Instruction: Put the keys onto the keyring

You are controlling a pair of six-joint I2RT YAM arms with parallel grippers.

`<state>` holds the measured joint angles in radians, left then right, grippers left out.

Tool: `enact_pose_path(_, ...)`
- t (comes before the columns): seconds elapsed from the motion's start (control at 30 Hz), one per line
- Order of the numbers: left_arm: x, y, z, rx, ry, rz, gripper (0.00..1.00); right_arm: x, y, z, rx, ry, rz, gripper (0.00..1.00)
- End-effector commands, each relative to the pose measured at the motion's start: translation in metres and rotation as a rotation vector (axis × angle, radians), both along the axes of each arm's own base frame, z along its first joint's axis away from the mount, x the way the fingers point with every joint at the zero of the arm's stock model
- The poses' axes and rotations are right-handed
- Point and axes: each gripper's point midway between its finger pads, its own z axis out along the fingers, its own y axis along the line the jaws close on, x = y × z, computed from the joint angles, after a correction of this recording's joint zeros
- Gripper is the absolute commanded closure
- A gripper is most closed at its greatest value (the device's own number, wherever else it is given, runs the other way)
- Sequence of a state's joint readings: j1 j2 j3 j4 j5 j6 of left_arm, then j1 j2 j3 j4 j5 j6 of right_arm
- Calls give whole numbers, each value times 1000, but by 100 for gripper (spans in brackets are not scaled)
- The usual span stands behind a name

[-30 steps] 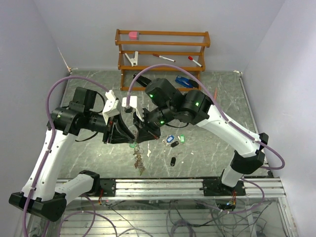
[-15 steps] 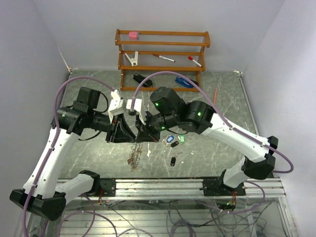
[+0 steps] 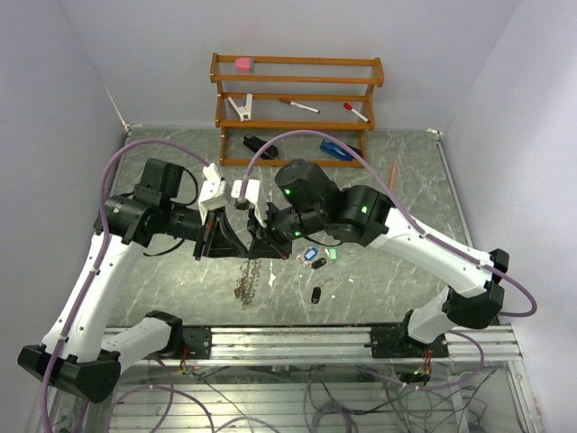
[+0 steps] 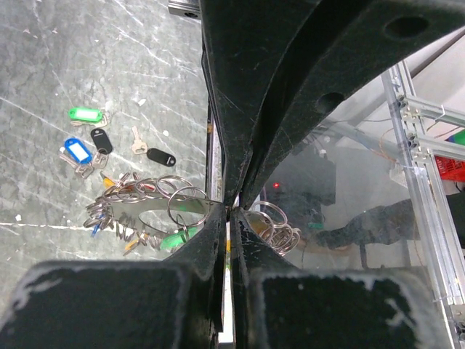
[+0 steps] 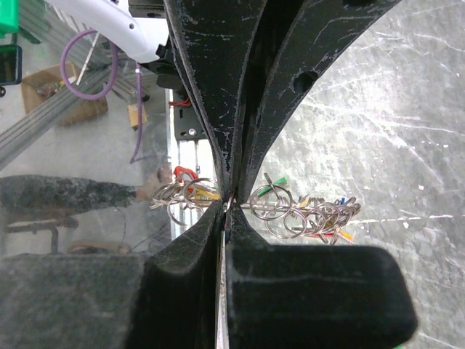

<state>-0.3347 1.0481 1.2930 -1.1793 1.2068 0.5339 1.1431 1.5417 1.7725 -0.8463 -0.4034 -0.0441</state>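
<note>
Large silvery wire keyring (image 3: pixel 245 285), strung with coloured tagged keys, is held over the middle of the grey marbled table (image 3: pixel 180 280), toward its near edge. It is pinched by both: left gripper (image 4: pixel 231 209) and right gripper (image 5: pixel 229 203) are clamped tight on its wire. Loose blue-, green- and black-tagged keys (image 3: pixel 315 257) are seen lying just right of centre.

The rack (image 3: pixel 306 61) walls the far edge; the right arm (image 3: pixel 424 244) looms close beside the loose keys (image 3: pixel 311 254).

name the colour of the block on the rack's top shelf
Pink block, clearest in the top external view.
</note>
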Motion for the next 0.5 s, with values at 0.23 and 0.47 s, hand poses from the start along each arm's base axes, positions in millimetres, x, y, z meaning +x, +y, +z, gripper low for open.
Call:
enact_pose_path(0.23,2,-4,6,-16,-48,-28,93,-3,19,49,204,-75,19,97)
enact_pose_path(0.47,7,-4,6,-8,-71,-17,93,-1,10,52,202,-91,-12,78)
